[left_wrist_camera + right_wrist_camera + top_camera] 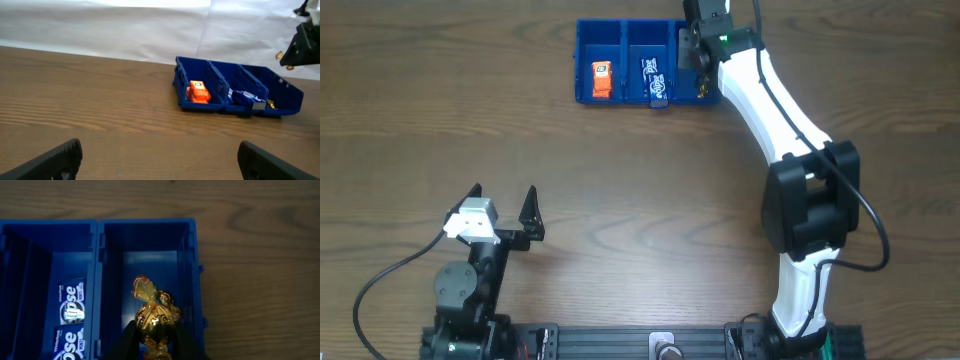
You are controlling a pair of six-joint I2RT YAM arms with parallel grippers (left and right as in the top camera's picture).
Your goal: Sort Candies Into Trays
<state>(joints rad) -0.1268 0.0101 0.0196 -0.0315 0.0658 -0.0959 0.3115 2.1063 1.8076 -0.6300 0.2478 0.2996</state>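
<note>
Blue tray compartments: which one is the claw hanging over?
The right end compartment, under the right claw gripping a gold candy; the middle holds mints.

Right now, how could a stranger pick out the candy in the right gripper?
A blue divided tray stands on the wooden table. Over its right compartment, the right gripper pinches a round candy. Its gold foil differs from the orange candy and blue mint packs in the other compartments.
</note>
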